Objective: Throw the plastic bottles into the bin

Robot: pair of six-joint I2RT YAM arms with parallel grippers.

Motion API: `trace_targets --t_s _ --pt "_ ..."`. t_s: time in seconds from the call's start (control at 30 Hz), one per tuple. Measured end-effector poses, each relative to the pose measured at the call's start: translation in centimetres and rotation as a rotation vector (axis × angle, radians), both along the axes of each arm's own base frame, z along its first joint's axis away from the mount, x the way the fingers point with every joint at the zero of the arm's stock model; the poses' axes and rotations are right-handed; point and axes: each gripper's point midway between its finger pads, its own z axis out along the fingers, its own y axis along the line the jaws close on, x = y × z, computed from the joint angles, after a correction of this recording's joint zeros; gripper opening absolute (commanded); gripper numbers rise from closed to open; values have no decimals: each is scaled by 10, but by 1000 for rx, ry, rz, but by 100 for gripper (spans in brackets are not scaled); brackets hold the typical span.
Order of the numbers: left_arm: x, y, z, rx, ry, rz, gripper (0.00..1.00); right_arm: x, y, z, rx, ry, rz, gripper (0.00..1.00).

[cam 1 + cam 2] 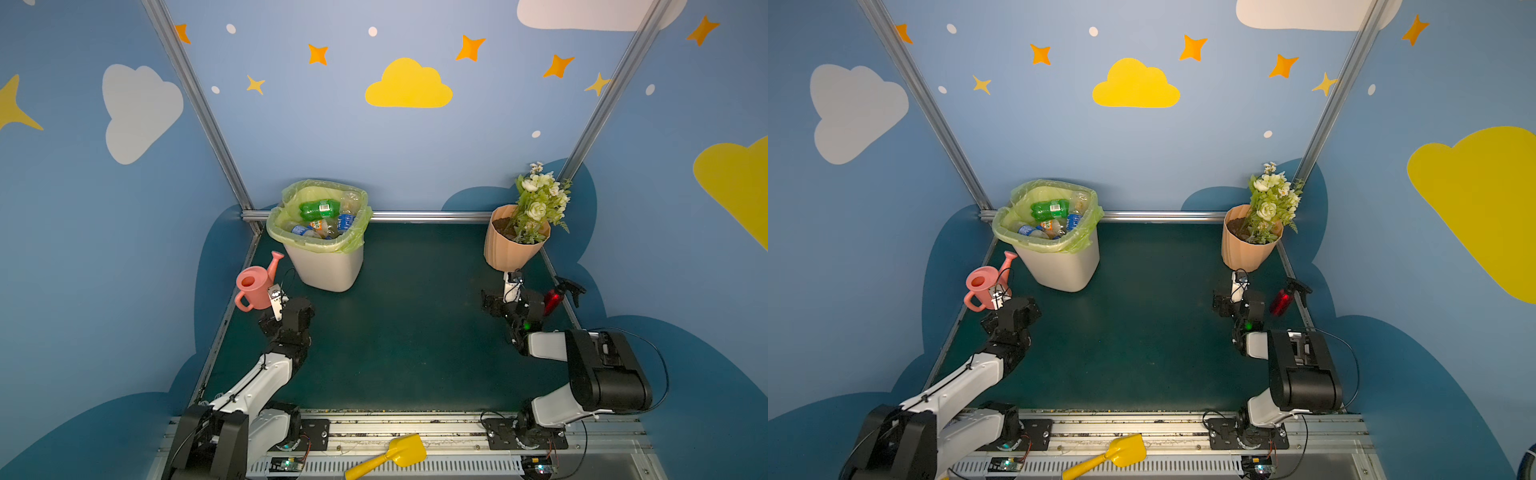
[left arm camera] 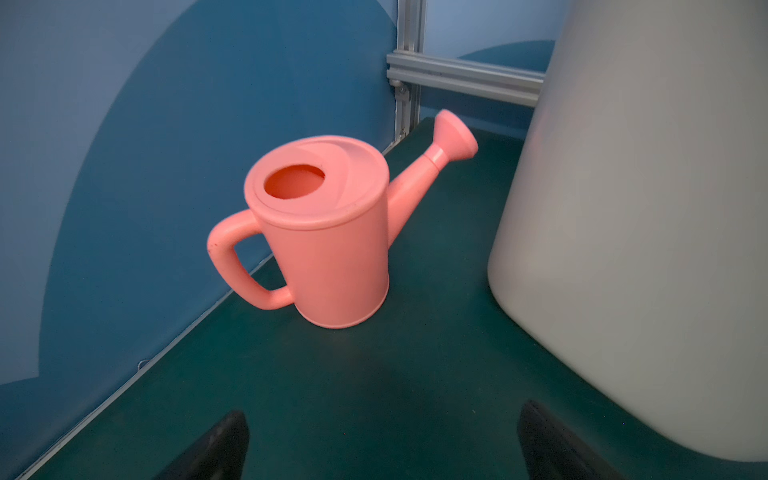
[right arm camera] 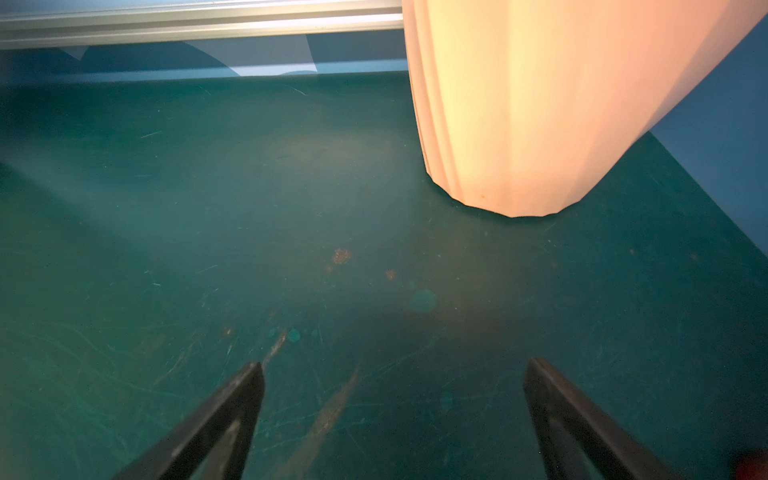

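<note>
At eleven o'clock the bin (image 1: pixel 328 270) holds the plastic bottles (image 1: pixel 319 209); park your left gripper (image 2: pixel 384 411) and right gripper (image 3: pixel 395 363), both wide and empty, clear of the watering can (image 1: pixel 253 286)

Back left on the counter (image 1: pixel 407 332) you find the bin (image 1: pixel 328 270), the plastic bottles (image 1: pixel 320 210) inside it. The watering can (image 1: pixel 254 286) stands at its front left, your left hand (image 2: pixel 382 428) just before the can. Back right stands the flowerpot (image 1: pixel 509 253); before it sit the spray bottle (image 1: pixel 552 300) and, leftward, your right hand (image 3: pixel 392 374).
</note>
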Motion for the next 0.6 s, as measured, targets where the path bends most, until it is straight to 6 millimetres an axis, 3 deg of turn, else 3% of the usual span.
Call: trace_targets --t_s 0.27,0.47,0.6 --pt "19 4 -15 41 12 -36 100 -1 1 -1 3 5 6 97" --pt "37 9 -17 -25 -64 -89 100 -1 1 -1 3 6 6 97" --pt "45 -1 -37 -63 -38 -176 100 -1 1 -1 3 6 7 97"
